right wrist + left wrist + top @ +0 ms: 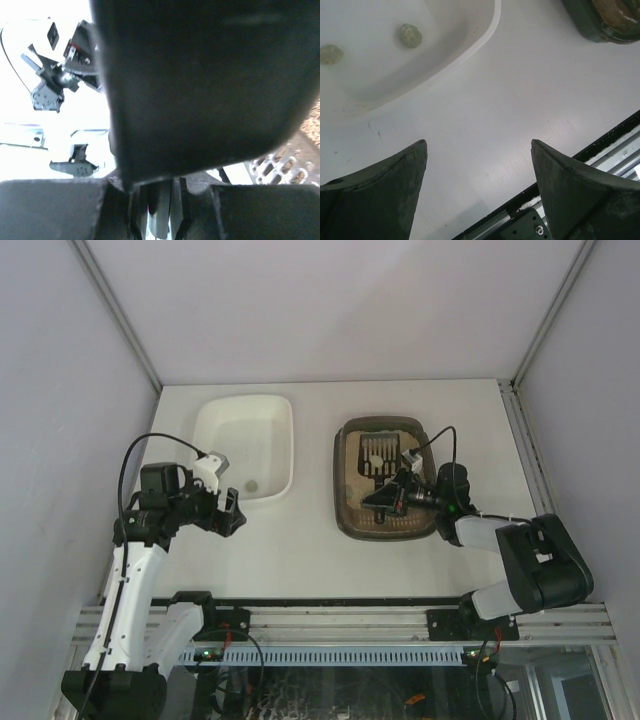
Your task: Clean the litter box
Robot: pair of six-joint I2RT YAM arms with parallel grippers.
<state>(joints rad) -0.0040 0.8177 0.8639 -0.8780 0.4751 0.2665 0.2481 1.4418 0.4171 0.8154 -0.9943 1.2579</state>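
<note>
Over the litter box (386, 531) the right pincer (396, 496) is clenched on the handle of a black slotted scoop (374, 452). The scoop's head is up above the sandy litter (352, 490) toward the box's far end, with a lump on it. The box sits on the table (300, 550), and a white tub (291, 440) is just to its left with a gap between them.

The left pincer (232, 513) is further left of the litter box, off the tub's near corner. It's released, jaws wide apart with nothing between them, hovering over bare table.

My read is we're in the scooping step: dig, sift, then dump. The next move probably calls for keeping the scoop level so the loose stuff drains through the slots, then carrying it left from the litter box to the tub and tipping it. I honestly can't tell from these views whether any lumps are left in the sand.

Count:
- 1 litter box
- 1 white tub
- 1 scoop
- 2 greenish clumps (410, 35) lying in the tub
- 2 pincers, one busy and one idle
</note>
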